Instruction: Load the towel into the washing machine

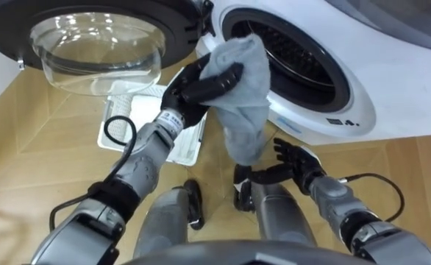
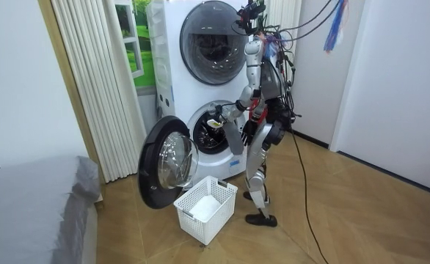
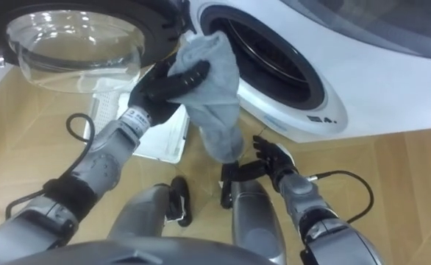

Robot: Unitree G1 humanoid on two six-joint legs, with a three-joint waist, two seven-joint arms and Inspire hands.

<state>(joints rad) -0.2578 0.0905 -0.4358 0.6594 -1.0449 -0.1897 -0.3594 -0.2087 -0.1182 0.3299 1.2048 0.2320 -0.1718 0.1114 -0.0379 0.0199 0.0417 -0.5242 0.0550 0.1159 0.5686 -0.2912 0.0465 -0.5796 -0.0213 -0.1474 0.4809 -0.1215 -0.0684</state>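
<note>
Left hand [image 1: 193,87] is clamped on the grey towel [image 1: 241,70]. It holds the bunched top at the near rim of the washing machine [image 1: 355,88], probably so that end goes in first. The tail hangs outside, below the rim. Right hand [image 1: 295,157] sits low beside the tail, fingers spread, holding nothing. You have room: the drum opening [image 1: 304,62] is wide, the door [image 1: 98,44] is swung off to your left, and the basket [image 1: 123,110] sits on the floor under it. Watch the tail doesn't catch on the lower rim.
</note>
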